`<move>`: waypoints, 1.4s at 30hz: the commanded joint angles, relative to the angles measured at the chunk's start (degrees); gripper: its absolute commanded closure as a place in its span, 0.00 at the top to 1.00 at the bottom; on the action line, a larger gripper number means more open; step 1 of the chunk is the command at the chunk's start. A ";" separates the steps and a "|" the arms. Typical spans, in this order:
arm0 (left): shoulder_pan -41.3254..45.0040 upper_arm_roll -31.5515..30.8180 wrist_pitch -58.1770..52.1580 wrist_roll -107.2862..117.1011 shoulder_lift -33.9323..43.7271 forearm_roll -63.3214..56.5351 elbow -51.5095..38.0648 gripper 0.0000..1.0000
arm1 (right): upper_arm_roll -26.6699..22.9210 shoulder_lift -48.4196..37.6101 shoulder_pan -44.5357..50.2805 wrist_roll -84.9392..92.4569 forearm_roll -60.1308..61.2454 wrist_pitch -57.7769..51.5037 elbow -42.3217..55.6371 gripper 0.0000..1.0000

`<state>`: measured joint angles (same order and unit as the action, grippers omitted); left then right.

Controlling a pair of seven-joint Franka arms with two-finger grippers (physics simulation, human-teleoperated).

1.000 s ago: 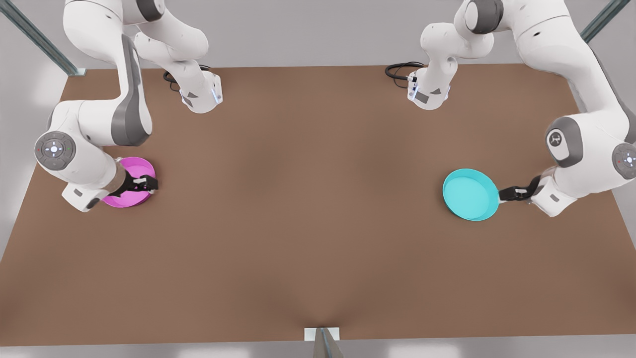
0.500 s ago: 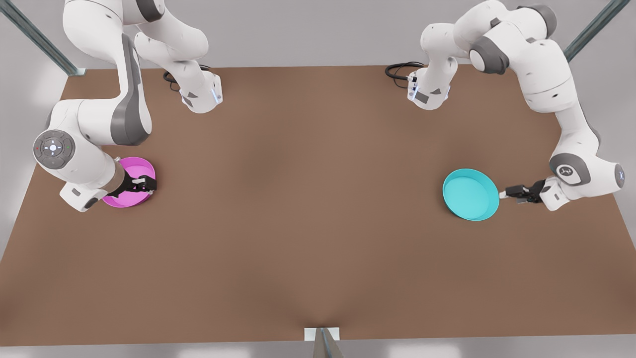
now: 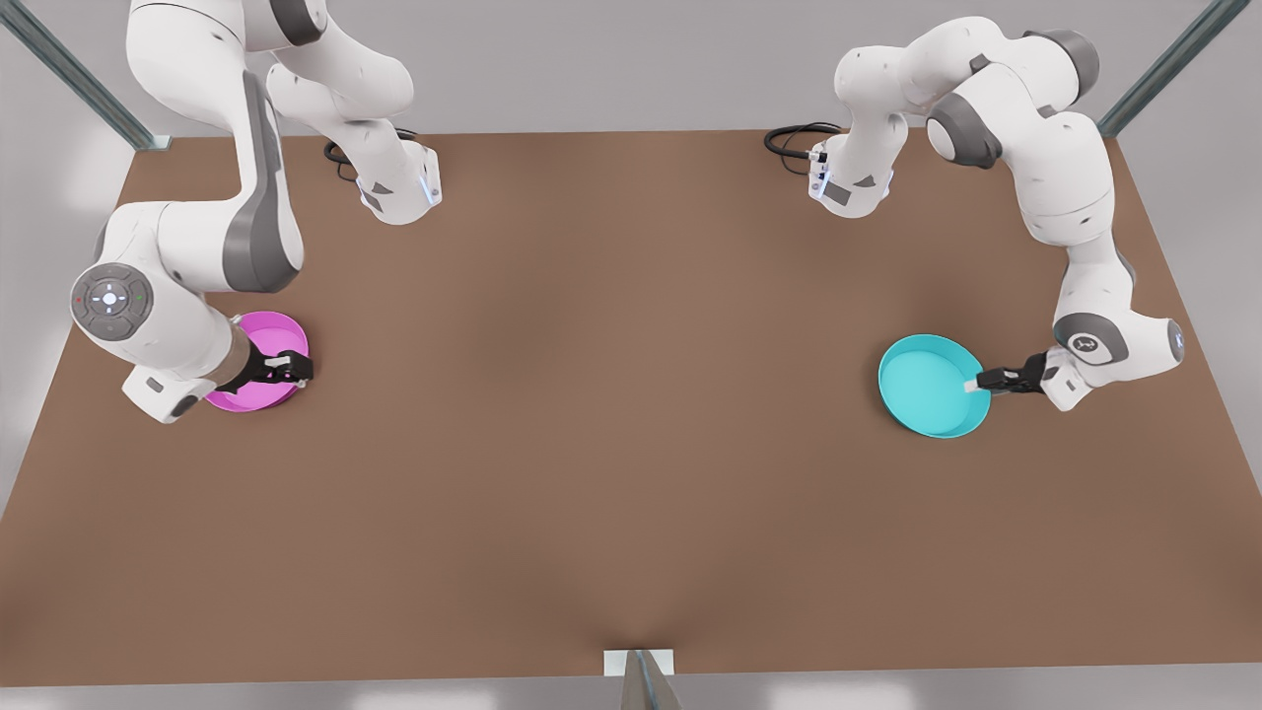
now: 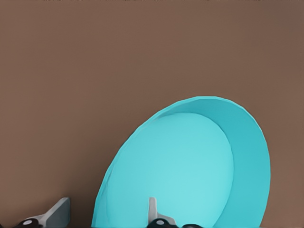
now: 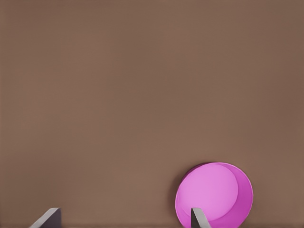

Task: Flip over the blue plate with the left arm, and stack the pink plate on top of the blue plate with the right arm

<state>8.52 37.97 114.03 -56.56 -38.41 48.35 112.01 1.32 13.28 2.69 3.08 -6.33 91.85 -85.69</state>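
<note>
Blue plate [image 3: 927, 387], round and smooth, has left gripper [image 3: 979, 381] spread astride its rim; right gripper [image 3: 288, 367] spread over pink plate [image 3: 258, 387].

Left gripper [image 3: 979, 383]: advancing onto blue plate [image 3: 927, 387] rim, fingers [image 4: 153, 211] now straddling it; left arm folding lower.

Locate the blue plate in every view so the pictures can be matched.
Front view: the blue plate lies open side up on the brown table, toward the front view's right, with the left gripper at its rim.
Left wrist view: the blue plate looms close, one finger inside the rim.
Right wrist view: not in it.
Shared landmark: the brown table.
</note>
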 commanded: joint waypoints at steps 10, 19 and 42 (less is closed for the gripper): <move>0.00 0.00 0.50 0.05 -0.53 2.28 0.05 0.53 | 0.00 -0.09 0.21 -0.09 0.00 0.00 0.09 1.00; 0.00 0.08 0.76 0.05 -0.53 2.28 0.31 0.46 | 0.00 -0.09 0.21 -0.09 0.00 0.00 0.09 1.00; 0.09 -0.36 1.46 0.58 -0.70 4.30 0.75 0.28 | 0.00 0.00 0.21 -0.18 0.00 0.00 0.00 1.00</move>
<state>8.53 37.62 115.49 -55.99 -39.11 52.58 112.76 1.32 13.28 2.95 2.90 -6.33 91.85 -85.69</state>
